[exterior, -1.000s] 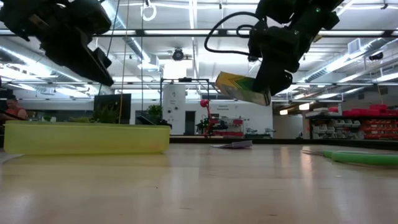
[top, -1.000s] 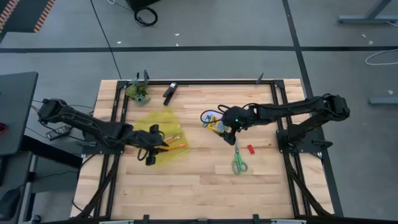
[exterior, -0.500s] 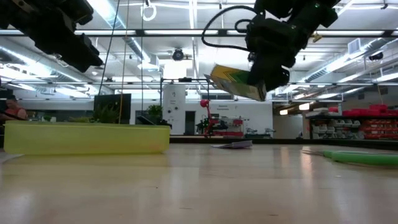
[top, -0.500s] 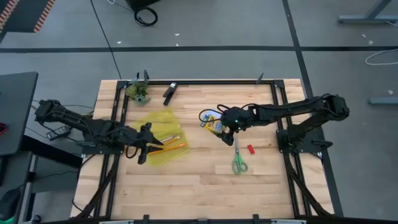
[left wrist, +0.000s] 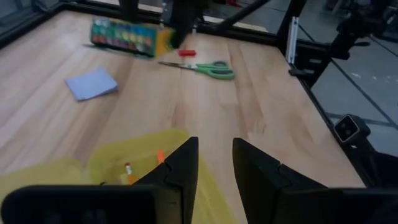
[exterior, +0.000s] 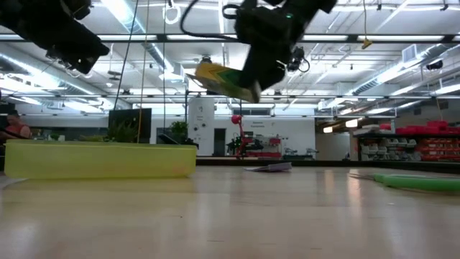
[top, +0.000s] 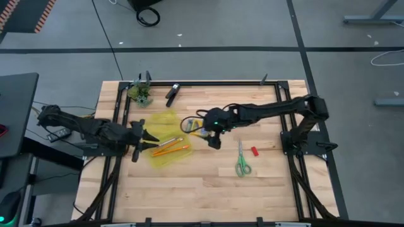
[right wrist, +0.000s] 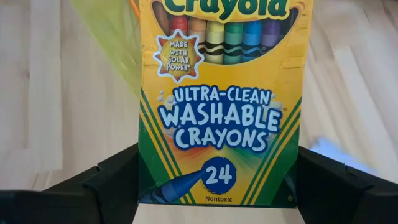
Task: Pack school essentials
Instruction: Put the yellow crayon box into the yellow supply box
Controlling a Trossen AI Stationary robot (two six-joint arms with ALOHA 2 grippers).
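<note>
My right gripper (top: 210,131) is shut on the yellow-green crayon box (right wrist: 224,93) and hovers just right of the open yellow plastic case. The box is also in the low view (exterior: 224,78), high above the table. Orange pencils (top: 169,147) lie in the case. My left gripper (left wrist: 215,168) is part open above the case's left edge (top: 142,140); it does not touch the case. The green-handled scissors (top: 242,161), red eraser (top: 255,151) and pale blue note pad (left wrist: 92,84) lie flat on the wood. My right gripper pinches the crayon box's bottom end (right wrist: 217,186) between its two fingers (right wrist: 118,180), one on each narrow side. The box sticks out ahead of the fingers along their line. It is lifted clear of the table and tilted (exterior: 224,78).
A black clip-like tool (top: 172,93) and a small green clump (top: 140,93) sit near the table's far edge. A black frame rail (top: 221,84) runs along the far side. Bare wood (top: 208,189) spreads across the near half.
My right gripper carried the crayon box toward the table's left, from near the scissors to beside the yellow case, and rose a little. My left gripper drew back toward the table's left edge, from over the case to its left edge.
</note>
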